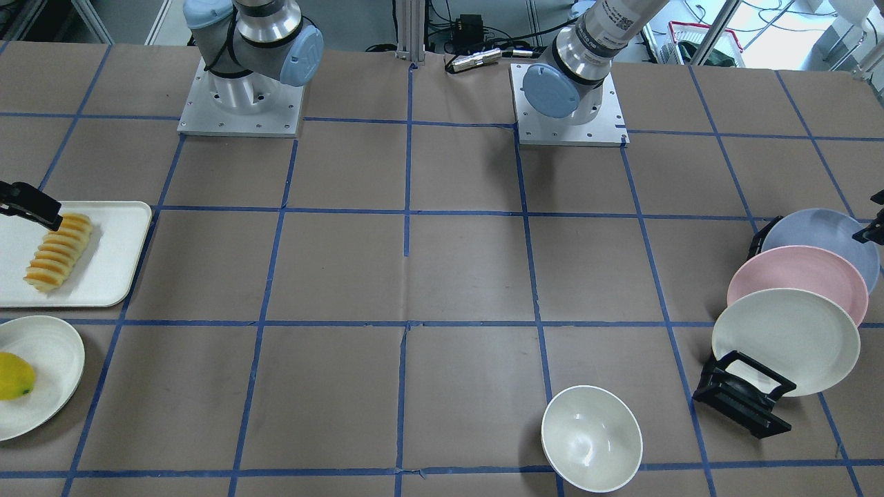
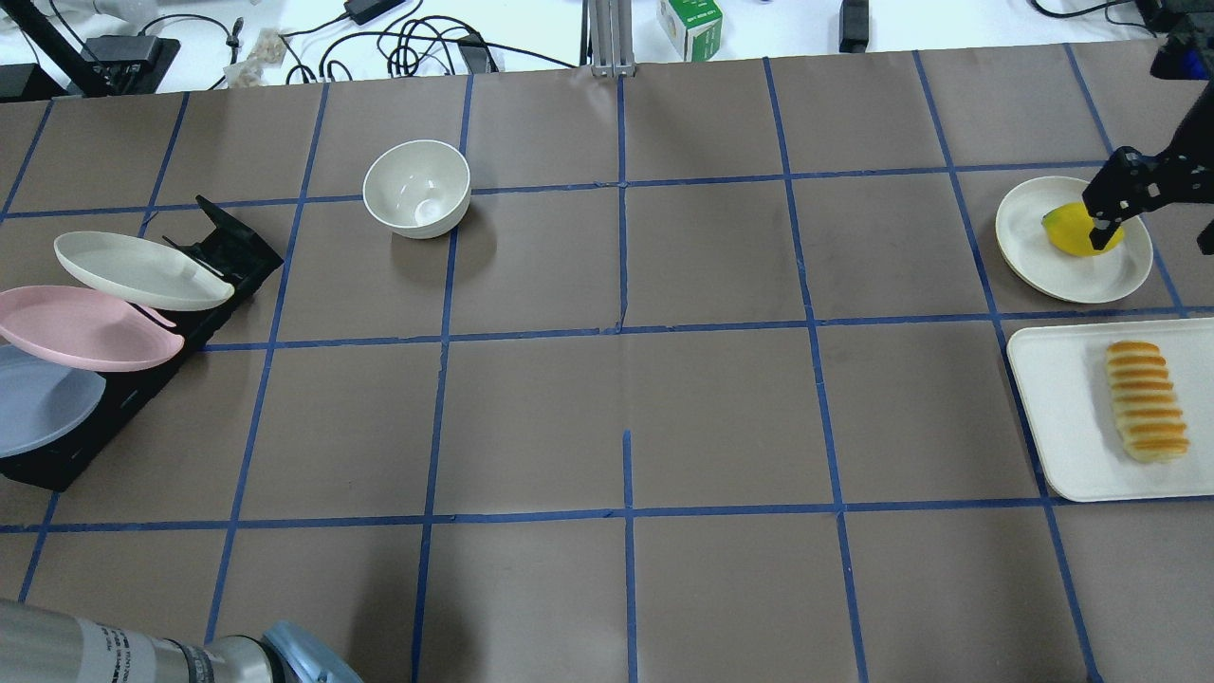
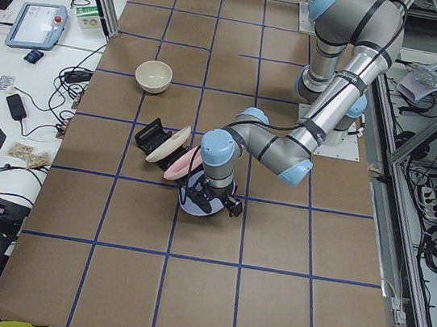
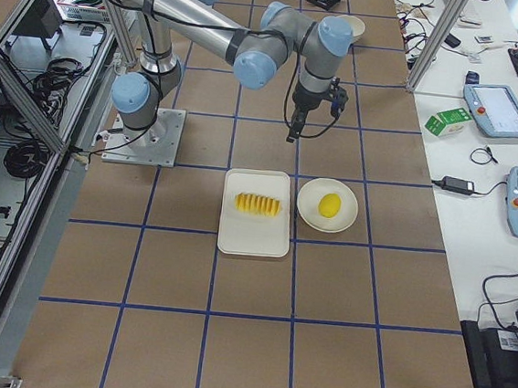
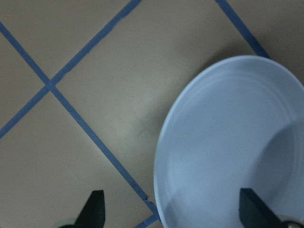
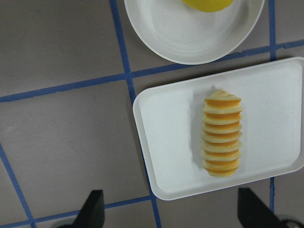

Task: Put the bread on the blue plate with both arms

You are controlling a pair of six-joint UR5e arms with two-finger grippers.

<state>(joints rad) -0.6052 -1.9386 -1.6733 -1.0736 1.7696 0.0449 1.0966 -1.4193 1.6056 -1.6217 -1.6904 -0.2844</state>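
Note:
The bread (image 6: 222, 133) lies on a white tray (image 6: 166, 142) at the table's right end; it also shows in the overhead view (image 2: 1146, 400). My right gripper (image 6: 173, 213) hovers above the tray, open and empty, its fingers (image 6: 95, 209) wide apart. The blue plate (image 5: 228, 142) leans in the black rack (image 2: 228, 247) at the table's left end, behind the pink plate (image 1: 794, 279). My left gripper (image 5: 173, 213) is open just above the blue plate's near rim, holding nothing.
A cream plate (image 1: 787, 338) stands in front of the pink one in the rack. A white bowl (image 1: 592, 438) sits on the operators' side. A yellow fruit (image 1: 14, 376) lies on a white plate (image 1: 55, 359) beside the tray.

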